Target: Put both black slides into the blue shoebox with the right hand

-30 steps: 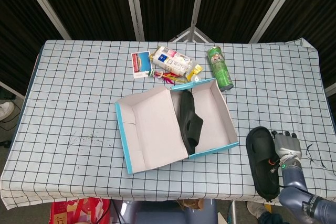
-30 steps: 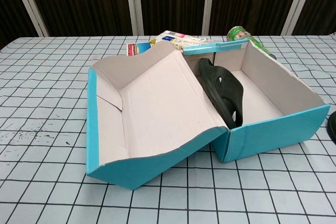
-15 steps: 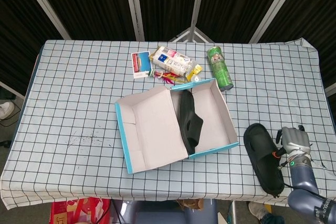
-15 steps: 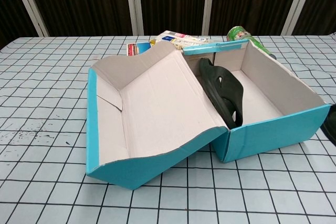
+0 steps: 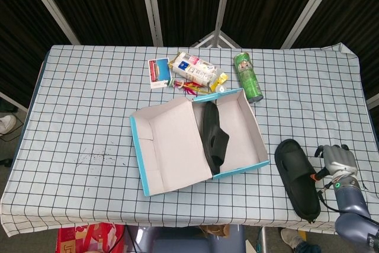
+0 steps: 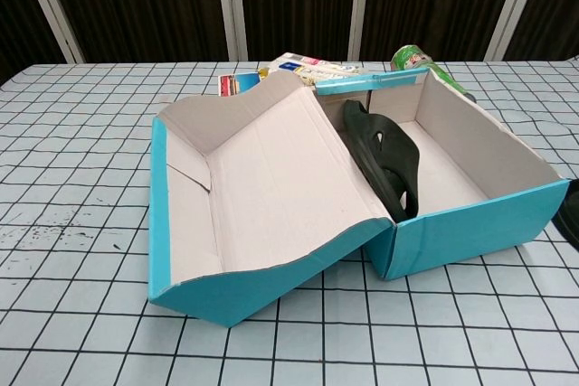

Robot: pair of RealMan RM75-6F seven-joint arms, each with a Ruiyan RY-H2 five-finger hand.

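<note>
The blue shoebox lies open mid-table with its lid folded out to the left. One black slide stands on its side inside the box against the lid-side wall, and it shows clearly in the chest view too. The other black slide lies flat on the table to the right of the box, close to the front edge. Only a dark sliver of this slide shows at the chest view's right border. My right hand sits just right of it with fingers apart, thumb reaching toward its edge. My left hand is out of sight.
A green can lies behind the box's far right corner. A snack packet, a card and small coloured bits sit behind the box. The table's front edge runs just below the loose slide.
My right hand has drifted to the right, away from the loose slide's middle. The slide has turned slightly on the table. The box and the slide inside it have not moved.
</note>
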